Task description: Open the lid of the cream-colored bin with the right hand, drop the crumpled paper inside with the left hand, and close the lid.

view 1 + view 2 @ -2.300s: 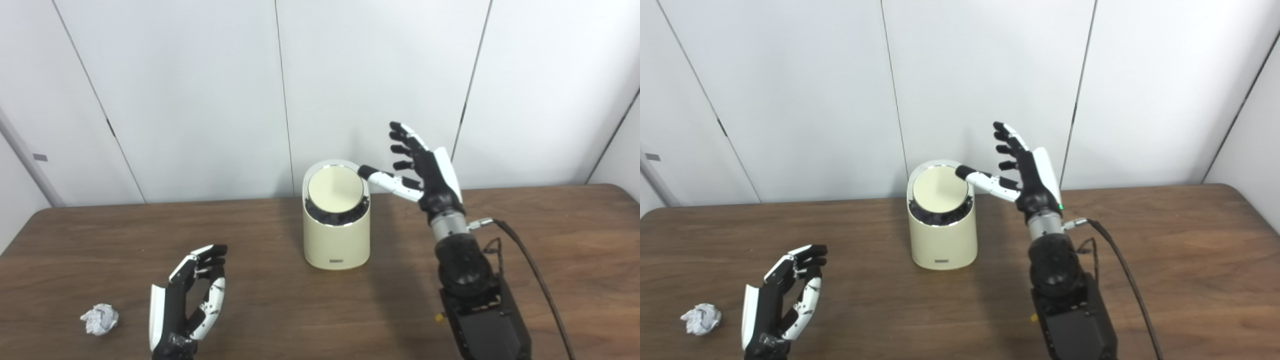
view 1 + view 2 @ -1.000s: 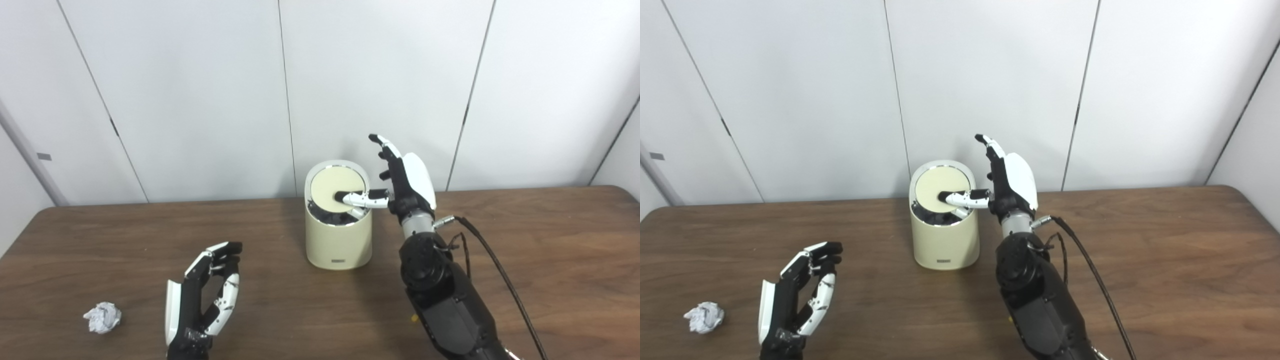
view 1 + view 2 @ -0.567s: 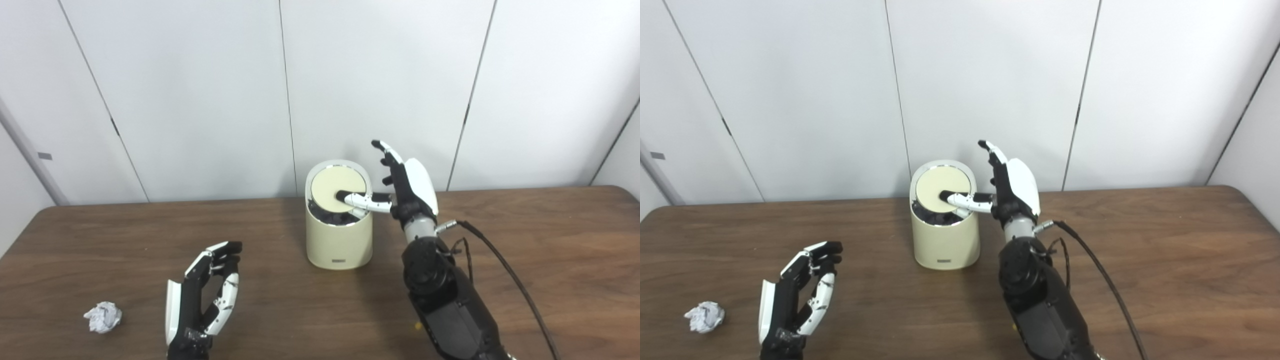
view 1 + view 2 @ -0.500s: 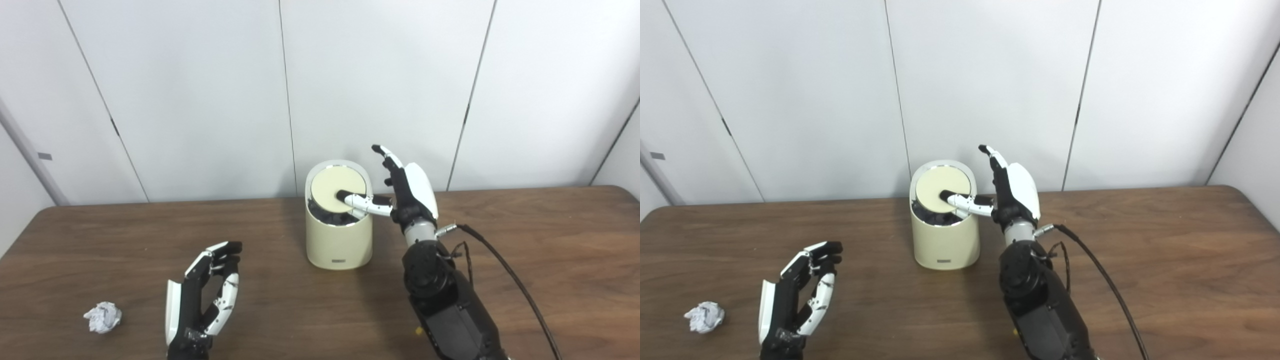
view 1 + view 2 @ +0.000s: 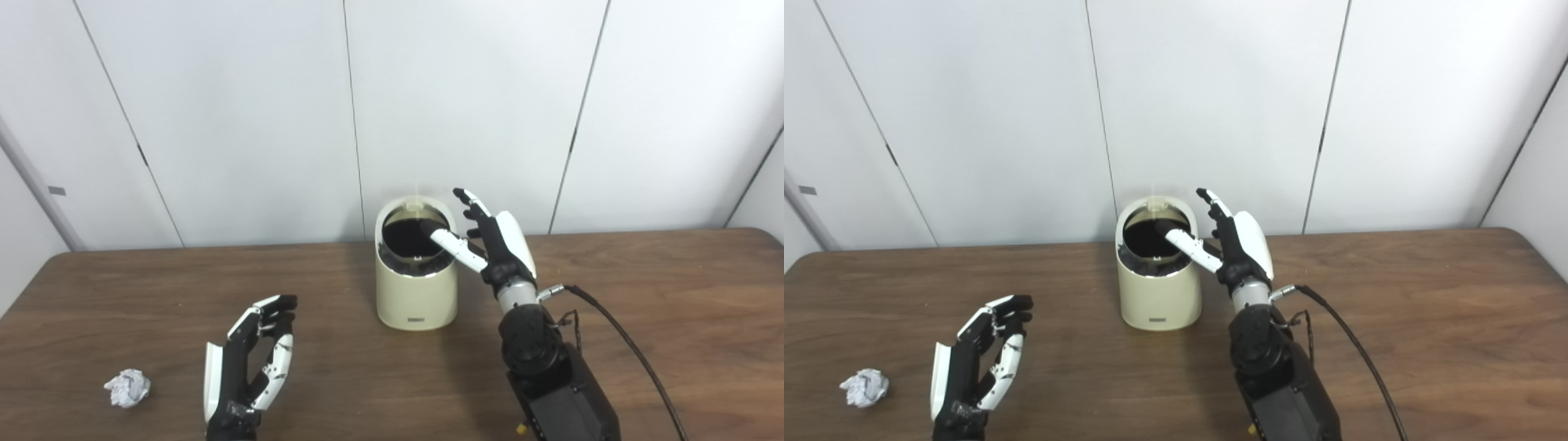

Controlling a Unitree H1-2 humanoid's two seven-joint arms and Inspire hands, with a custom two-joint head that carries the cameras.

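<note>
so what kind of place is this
Probably a lab or office test room: plain white wall panels, a brown wood-grain table, and just a cream-colored cylindrical bin and crumpled white paper ball.

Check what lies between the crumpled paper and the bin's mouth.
On the table, nothing lies between the crumpled paper and the bin. At the bin's open mouth, the right hand has one finger reaching over it. The left hand holds nothing.

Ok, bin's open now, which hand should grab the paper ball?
Left. The left hand is open and free beside the crumpled paper; the right hand is across the table at the bin, one finger over its opening.
</note>
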